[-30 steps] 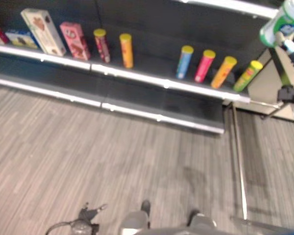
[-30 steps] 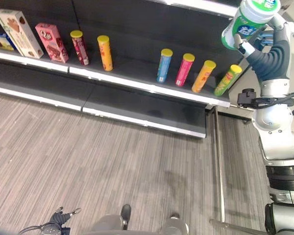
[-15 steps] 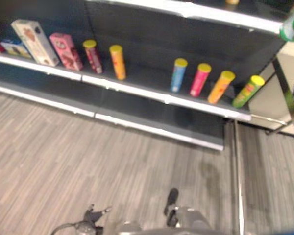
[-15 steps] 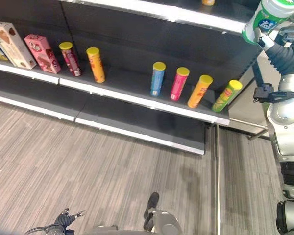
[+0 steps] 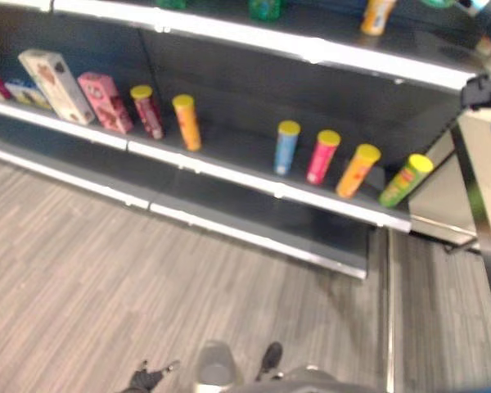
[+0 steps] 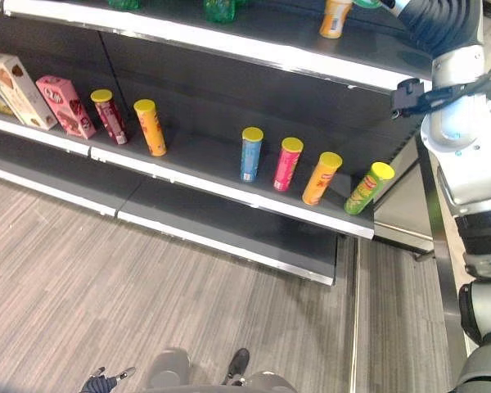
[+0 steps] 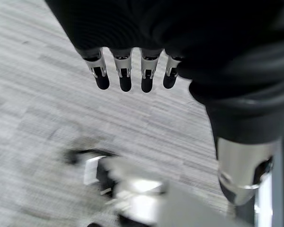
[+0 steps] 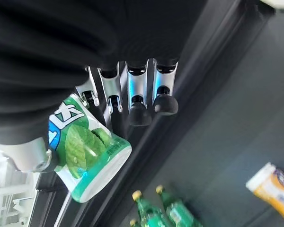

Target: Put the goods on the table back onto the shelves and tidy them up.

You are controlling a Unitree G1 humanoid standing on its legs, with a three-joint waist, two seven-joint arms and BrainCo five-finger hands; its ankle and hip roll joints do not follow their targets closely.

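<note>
A dark shelving unit (image 6: 229, 176) with pale front edges stands on a grey, wood-striped floor (image 6: 106, 286). Past the unit's right end, a thin metal rail (image 6: 356, 319) runs across that floor.

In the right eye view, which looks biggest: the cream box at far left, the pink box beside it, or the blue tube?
1. Cream box, largest.
2. Pink box.
3. Blue tube, smallest, though it is about as tall as the pink box and much narrower.

Grey striped plank floor (image 6: 106, 270) is below me, and off to my right a thin silver metal rail (image 6: 356, 311) runs across it.
</note>
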